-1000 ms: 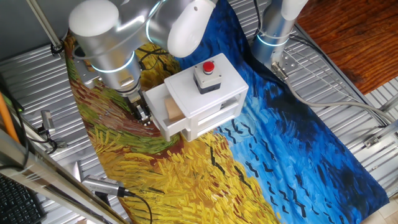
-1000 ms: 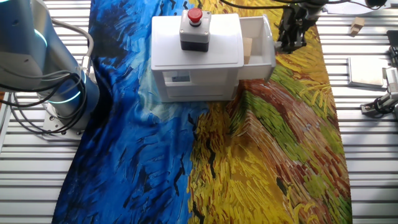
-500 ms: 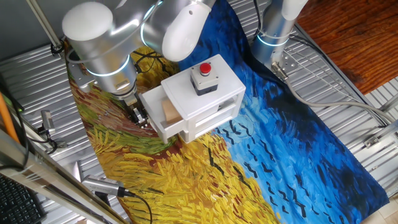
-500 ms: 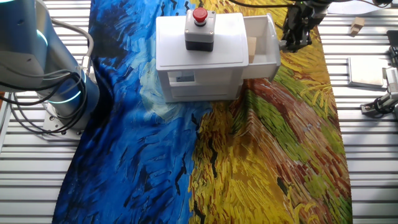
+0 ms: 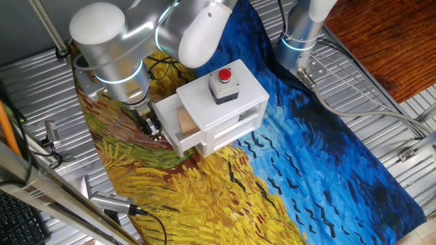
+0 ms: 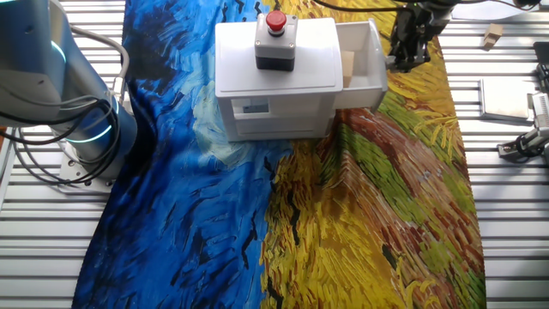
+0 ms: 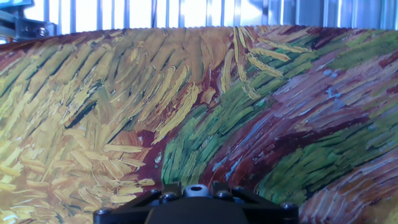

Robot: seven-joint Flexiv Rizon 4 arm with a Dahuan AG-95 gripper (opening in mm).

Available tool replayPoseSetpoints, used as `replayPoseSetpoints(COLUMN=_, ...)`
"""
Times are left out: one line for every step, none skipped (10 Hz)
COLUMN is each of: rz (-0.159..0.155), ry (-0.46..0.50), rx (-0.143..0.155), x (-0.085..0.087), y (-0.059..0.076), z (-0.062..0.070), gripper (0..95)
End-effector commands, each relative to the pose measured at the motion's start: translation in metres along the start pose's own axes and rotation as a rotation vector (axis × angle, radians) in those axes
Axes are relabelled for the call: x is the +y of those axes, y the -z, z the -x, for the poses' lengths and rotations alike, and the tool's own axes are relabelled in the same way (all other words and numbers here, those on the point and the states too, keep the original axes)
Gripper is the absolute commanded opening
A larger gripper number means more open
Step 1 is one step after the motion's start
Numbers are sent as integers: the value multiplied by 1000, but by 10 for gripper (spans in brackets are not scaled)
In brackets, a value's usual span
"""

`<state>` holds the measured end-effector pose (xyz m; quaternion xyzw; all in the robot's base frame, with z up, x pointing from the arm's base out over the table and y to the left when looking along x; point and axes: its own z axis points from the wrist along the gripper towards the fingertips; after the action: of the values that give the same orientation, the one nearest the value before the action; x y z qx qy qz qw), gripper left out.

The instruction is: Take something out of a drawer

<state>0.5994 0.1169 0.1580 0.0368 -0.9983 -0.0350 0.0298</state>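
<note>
Over the last second the drawer (image 6: 360, 58) stayed open, showing the block (image 6: 346, 67) — the tool (image 6: 405, 53) sits at its front, grip unreadable.

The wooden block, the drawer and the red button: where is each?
wooden block (image 6: 346, 67), the other fixed view, its tan side face
drawer (image 6: 371, 53), the other fixed view, its front wall
red button (image 5: 225, 75), one fixed view, its top

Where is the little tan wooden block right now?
The small tan wooden block sits inside the pulled-out white drawer tray, beside the white plastic box, with the claw just outside the drawer's front.
</note>
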Motion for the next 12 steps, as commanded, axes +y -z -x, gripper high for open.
replayPoseSetpoints(rz=0, ry=3, rx=-4, x=0, y=0, z=0, gripper=0)
replayPoseSetpoints(rz=-1, ry=5, rx=-4, x=0, y=-1, z=1, gripper=0)
replayPoseSetpoints(rz=-2, ry=8, rx=-5, x=0, y=-1, z=2, gripper=0)
replayPoseSetpoints(rz=-3, ry=9, rx=-4, x=0, y=-1, z=3, gripper=0)
replayPoseSetpoints(rz=-2, ry=10, rx=-5, x=0, y=-1, z=4, gripper=0)
replayPoseSetpoints(rz=-2, ry=11, rx=-5, x=-1, y=-1, z=5, gripper=0)
replayPoseSetpoints(rz=-1, ry=14, rx=-4, x=-2, y=0, z=7, gripper=0)
replayPoseSetpoints(rz=-1, ry=14, rx=-4, x=-2, y=1, z=7, gripper=0)
replayPoseSetpoints(rz=-1, ry=14, rx=-3, x=-2, y=1, z=7, gripper=0)
replayPoseSetpoints(rz=0, ry=14, rx=-4, x=-3, y=0, z=7, gripper=0)
replayPoseSetpoints(rz=0, ry=12, rx=-4, x=-3, y=0, z=7, gripper=0)
replayPoseSetpoints(rz=-1, ry=9, rx=-4, x=-2, y=0, z=7, gripper=0)
